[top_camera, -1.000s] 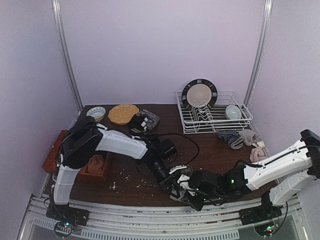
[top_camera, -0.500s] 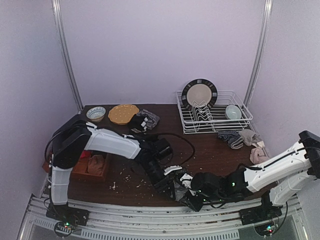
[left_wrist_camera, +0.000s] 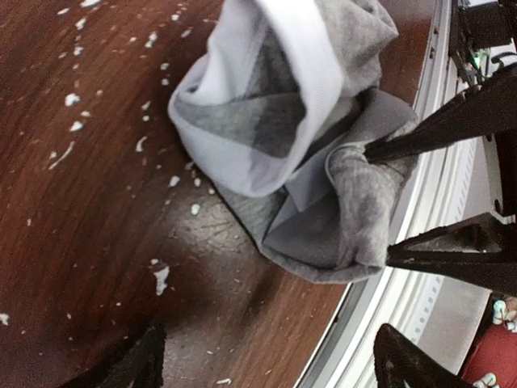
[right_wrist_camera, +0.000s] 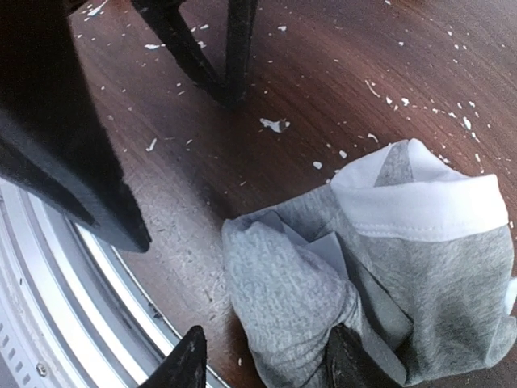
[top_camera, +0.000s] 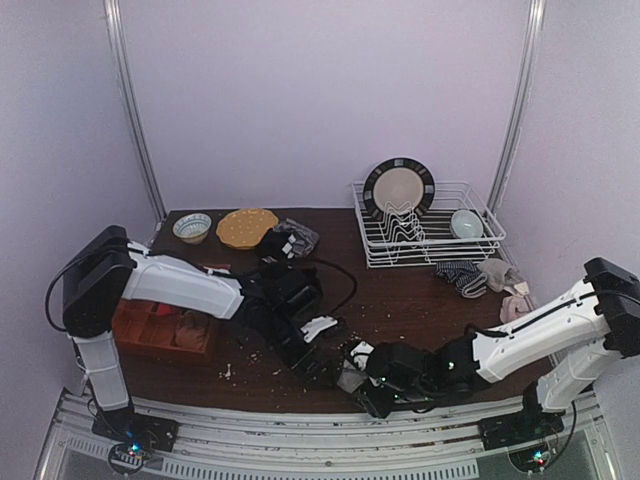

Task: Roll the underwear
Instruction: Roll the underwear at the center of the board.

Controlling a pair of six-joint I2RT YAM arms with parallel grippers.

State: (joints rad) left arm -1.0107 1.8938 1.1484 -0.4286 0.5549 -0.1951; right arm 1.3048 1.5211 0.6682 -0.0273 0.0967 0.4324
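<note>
**Down by the Rail, One Grey Garment Between Two Grippers**

Finds one light grey underwear [left_wrist_camera: 347, 202], white-waistbanded, bunched into a loose half-roll on the dark wood table [left_wrist_camera: 81, 202], just beside the metal rail [right_wrist_camera: 48, 279] at the near edge. Shows the left gripper [left_wrist_camera: 268, 339] spread wide and gripping nothing, near the garment but apart from it. Places the right gripper [right_wrist_camera: 266, 352] astride one grey fold, one fingertip pressed into the cloth, the other just beside it; cannot tell whether clamped or merely straddling. Notes white crumbs [left_wrist_camera: 160, 279] strewn over the wood around the cloth.

Counts, from above, one tan-brown underwear [top_camera: 191, 326] in one red-brown tray [top_camera: 135, 330] at the left, and one black garment [top_camera: 278, 245] toward the back. Tallies two plates: one yellow plate [top_camera: 246, 227] flat on the table, one dark-rimmed plate [top_camera: 399, 188] upright in one white wire rack [top_camera: 490, 240]. Adds two bowls: one patterned bowl [top_camera: 192, 226] beside the yellow plate, one pale bowl [top_camera: 466, 223] in the rack. Lists one striped sock [top_camera: 458, 272] and two pale cloths [top_camera: 497, 272] in front of the rack.
</note>
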